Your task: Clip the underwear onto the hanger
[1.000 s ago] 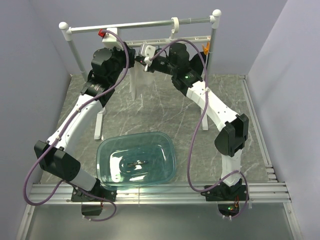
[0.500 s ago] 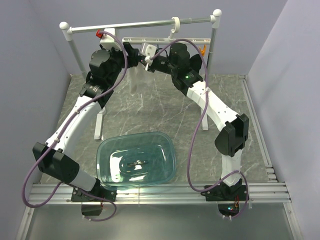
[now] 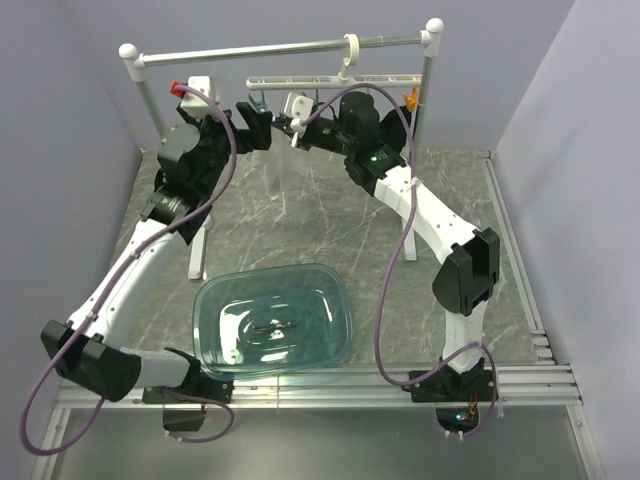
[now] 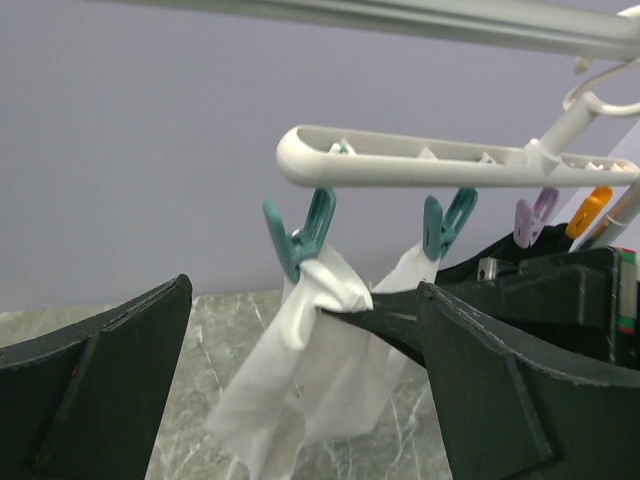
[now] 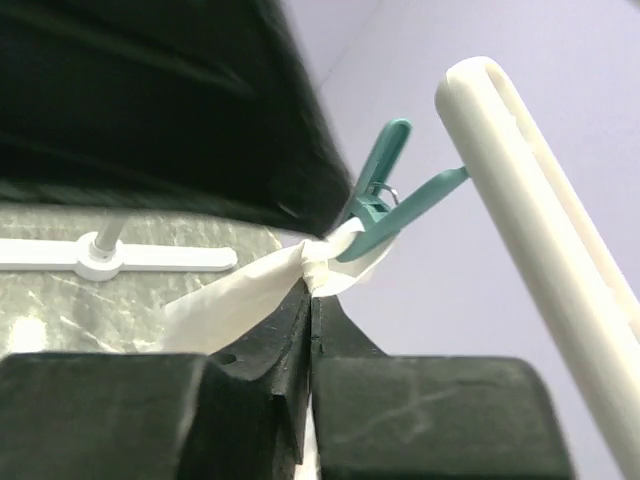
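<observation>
The underwear [image 4: 310,380] hung below the hanger [image 4: 420,170]. It was bunched in the end teal peg [image 4: 300,235] and drawn up to the second teal peg [image 4: 443,225]. A purple peg [image 4: 533,215] and an orange peg [image 4: 587,210] hung further along the bar. The right claw [image 5: 308,295] was pressed together, pinching the fabric just beneath the end teal peg. The left claw [image 4: 305,298] stood spread wide, one finger on either side of the garment. The hanger's hook sat on the grey rail [image 3: 280,48] above the marbled worktop [image 3: 300,220].
</observation>
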### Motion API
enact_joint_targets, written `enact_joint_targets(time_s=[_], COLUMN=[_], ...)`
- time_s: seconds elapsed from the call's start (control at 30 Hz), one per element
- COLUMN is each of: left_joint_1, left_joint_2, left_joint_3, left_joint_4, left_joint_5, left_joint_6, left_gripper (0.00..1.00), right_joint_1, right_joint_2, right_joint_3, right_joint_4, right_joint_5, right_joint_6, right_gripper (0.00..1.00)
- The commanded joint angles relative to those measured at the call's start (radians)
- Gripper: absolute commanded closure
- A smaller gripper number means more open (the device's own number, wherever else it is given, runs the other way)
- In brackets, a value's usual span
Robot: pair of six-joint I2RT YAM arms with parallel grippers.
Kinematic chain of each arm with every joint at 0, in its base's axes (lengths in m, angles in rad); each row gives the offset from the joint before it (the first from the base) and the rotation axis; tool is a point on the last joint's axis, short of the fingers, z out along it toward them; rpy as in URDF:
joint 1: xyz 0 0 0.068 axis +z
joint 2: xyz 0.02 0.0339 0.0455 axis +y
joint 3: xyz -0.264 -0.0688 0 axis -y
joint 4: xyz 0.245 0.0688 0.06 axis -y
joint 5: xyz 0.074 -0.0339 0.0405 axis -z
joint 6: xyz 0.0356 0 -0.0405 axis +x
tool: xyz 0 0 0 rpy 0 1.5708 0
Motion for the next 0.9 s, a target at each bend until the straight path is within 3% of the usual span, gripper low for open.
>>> enact_joint_targets(time_s=[0.0, 0.03, 0.13, 0.3, 0.4, 0.53, 0.6, 0.73, 0.87], left_joint_1=[0.003, 0.005, 0.006, 0.04, 0.058, 0.069, 0.098, 0.121, 0.121], left_joint_2=[-0.078, -0.099, -0.136, -0.199, -0.21, -0.161, -0.15, -0.133, -0.073], left_joint_3=[-0.056, -0.068, -0.106, -0.211, -0.216, -0.173, -0.162, -0.169, -0.127], left_joint_4=[0.004, -0.004, -0.053, -0.111, -0.266, -0.474, -0.523, -0.576, -0.652], left_joint_5=[-0.012, -0.018, -0.025, -0.012, 0.024, 0.0, 0.058, 0.159, 0.143], left_joint_6=[-0.042, -0.05, -0.076, -0.142, -0.128, -0.102, -0.084, -0.018, 0.033], left_gripper=[0.01, 0.01, 0.01, 0.01, 0.01, 0.01, 0.01, 0.01, 0.01], right_joint_1=[0.007, 0.009, 0.015, 0.024, 0.032, 0.043, 0.043, 0.038, -0.009], right_joint_2=[-0.078, -0.081, -0.087, -0.119, -0.182, -0.294, -0.369, -0.509, -0.633], right_joint_3=[-0.033, -0.04, -0.053, -0.068, -0.12, -0.233, -0.306, -0.45, -0.597], right_joint_4=[0.05, 0.049, 0.024, -0.023, -0.037, -0.037, -0.025, -0.013, -0.066], right_joint_5=[-0.001, -0.001, 0.007, 0.024, 0.038, 0.067, 0.093, 0.165, 0.243], right_joint_6=[-0.012, -0.02, -0.04, -0.053, -0.049, -0.026, 0.028, 0.115, 0.25], right_gripper=[0.94, 0.8, 0.54, 0.41, 0.24, 0.14, 0.11, 0.09, 0.08])
